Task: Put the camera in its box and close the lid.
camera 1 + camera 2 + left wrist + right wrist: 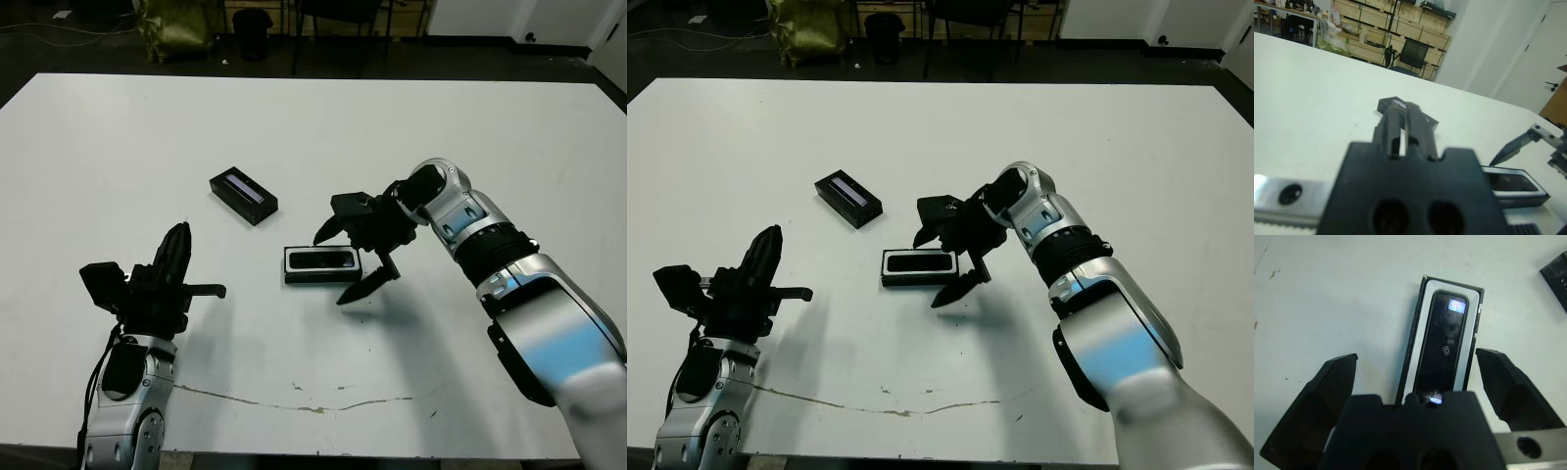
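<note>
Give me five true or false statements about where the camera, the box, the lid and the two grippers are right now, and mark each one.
1. The camera lies inside the box. True.
2. The lid is already on the box. False: it lies apart on the table, farther from the robot and toward its left.
3. The right gripper is open, with its fingers spread either side of the box end. True.
4. The left gripper is holding the lid. False: it holds nothing and is well clear of the lid, near the table's front edge.
5. The lid lies with its pale stripe facing down. False: the stripe faces up.
</note>
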{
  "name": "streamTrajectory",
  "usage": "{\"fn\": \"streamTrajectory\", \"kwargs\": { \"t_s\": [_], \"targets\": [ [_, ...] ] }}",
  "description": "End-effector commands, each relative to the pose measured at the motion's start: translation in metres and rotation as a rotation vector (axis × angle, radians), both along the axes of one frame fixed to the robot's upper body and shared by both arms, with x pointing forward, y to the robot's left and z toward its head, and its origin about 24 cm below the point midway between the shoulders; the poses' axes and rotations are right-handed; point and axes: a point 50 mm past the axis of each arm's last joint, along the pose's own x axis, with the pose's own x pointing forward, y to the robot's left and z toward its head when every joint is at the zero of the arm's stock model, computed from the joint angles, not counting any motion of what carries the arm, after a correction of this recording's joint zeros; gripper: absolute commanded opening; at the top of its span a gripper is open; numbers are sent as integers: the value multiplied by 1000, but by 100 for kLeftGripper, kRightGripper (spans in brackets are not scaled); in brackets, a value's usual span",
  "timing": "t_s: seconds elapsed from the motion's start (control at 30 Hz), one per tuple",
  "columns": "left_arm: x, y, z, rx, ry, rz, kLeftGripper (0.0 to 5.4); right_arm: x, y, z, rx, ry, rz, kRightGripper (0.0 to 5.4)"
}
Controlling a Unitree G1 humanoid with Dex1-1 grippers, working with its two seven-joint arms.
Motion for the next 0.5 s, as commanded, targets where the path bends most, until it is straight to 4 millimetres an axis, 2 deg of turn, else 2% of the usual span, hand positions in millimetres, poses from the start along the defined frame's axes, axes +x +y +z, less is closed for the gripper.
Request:
{"fn": "streamTrajectory", "kwargs": {
  "t_s": [0.03,0.5],
  "targets": [
    [-2,1,-6,6,33,6,0,-1,-1,-4,-2,-10,-13,539],
    [-2,1,-6,10,33,6,0,6,-13,20,149,6,-133,539]
  ]
}}
